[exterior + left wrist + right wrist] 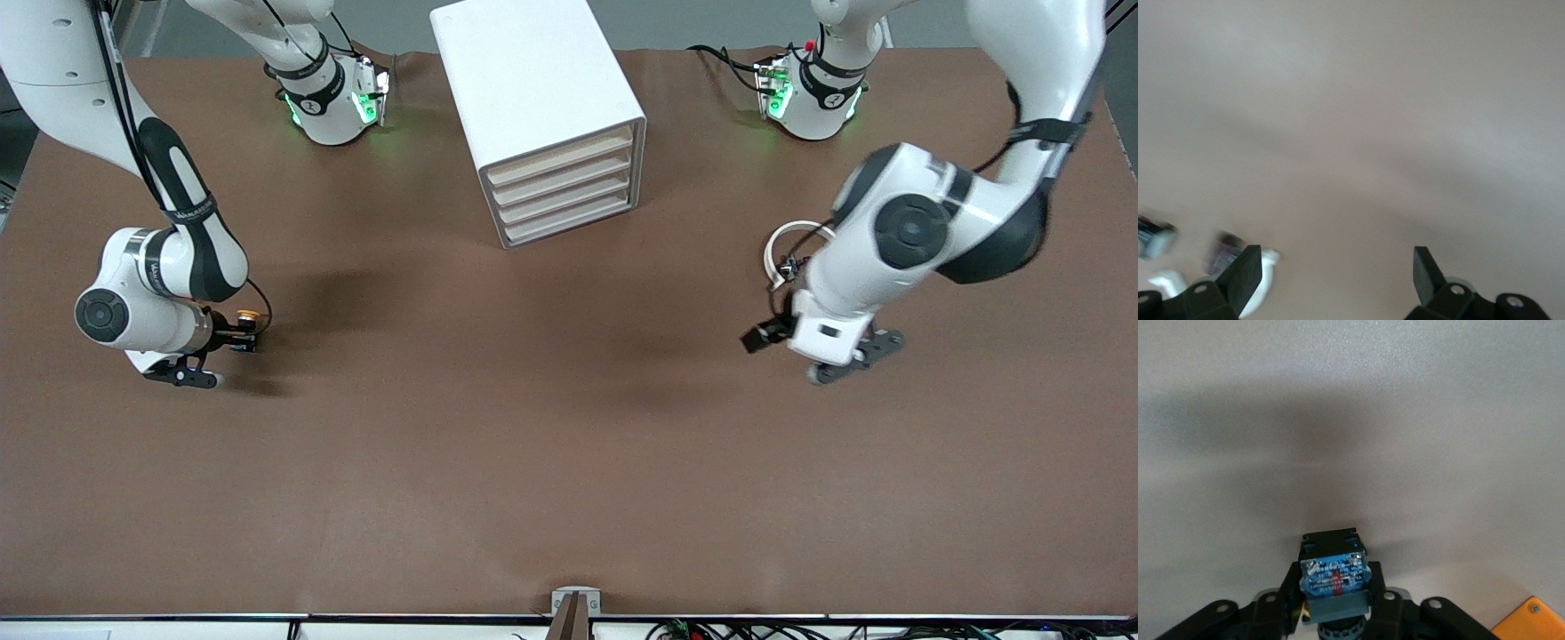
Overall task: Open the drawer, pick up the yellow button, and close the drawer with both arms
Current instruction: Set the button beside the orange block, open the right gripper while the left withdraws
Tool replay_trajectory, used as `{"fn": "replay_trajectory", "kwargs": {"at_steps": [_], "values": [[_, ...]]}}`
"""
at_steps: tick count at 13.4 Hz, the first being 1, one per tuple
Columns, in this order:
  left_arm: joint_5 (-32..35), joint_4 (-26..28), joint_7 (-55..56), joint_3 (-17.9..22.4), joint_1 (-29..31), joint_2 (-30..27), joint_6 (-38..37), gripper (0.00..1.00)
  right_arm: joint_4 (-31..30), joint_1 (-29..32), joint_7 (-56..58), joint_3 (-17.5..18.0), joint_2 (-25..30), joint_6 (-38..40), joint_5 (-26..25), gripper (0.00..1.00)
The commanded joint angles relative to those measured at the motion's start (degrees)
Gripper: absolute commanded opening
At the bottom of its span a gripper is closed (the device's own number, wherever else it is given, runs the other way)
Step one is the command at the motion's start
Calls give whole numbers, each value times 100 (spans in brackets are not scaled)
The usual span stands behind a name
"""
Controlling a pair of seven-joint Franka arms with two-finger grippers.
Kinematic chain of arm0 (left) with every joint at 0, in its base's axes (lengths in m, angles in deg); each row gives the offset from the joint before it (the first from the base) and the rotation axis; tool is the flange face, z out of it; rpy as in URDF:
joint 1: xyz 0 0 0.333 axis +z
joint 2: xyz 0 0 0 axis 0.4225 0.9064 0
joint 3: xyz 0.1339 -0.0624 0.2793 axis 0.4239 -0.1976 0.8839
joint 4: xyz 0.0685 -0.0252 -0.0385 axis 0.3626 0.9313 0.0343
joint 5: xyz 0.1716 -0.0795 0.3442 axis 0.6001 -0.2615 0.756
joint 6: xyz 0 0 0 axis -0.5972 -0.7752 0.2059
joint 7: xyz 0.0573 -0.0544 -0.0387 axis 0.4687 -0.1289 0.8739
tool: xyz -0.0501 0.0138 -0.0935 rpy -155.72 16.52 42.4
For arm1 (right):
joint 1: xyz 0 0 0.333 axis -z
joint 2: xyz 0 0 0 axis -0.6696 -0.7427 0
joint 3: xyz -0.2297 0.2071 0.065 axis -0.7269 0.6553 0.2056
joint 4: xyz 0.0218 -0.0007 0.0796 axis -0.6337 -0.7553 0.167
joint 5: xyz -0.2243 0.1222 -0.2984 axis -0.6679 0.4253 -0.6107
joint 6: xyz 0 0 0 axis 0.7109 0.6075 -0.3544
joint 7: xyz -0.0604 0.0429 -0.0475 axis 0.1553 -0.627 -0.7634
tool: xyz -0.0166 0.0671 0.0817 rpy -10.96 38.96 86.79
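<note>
You see right gripper (pixel 1335 603) clenched on button (pixel 1333 577), boxy blue-black body, over brown mat (pixel 533 427). Left gripper (pixel 1338 280) released, over mat. Slatted cabinet (pixel 542 116) drawers shut.

All four cream-fronted drawers, the task drawer (pixel 563 169) among them, sat shut in the white cabinet. The button (pixel 1333 581), with dark blue-black body and orange cap, was gripped in the right gripper (pixel 1335 603) over the table's right-arm end.
</note>
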Motion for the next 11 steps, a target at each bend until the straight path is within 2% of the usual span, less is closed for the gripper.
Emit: {"fn": "replay_trajectory", "kwargs": {"at_steps": [1, 4, 7, 9, 11], "values": [[214, -381, -1041, -119, 646, 8, -605, 100, 2, 108, -70, 83, -2, 20, -88, 100], [627, -1005, -1458, -119, 807, -19, -1344, 100, 125, 82, -53, 100, 138, 457, -88, 100], [663, -1568, -1529, -128, 807, -88, -1785, 100, 431, -58, -123, 153, 594, 1405, -79, 100], [619, -1648, -1905, -67, 789, -325, -1803, 100, 721, -225, -123, 153, 866, 2029, -79, 100], [444, -1640, -2528, 266, 702, -746, -1838, 100, 819, -418, -123, 162, 1296, 2479, -62, 100]]}}
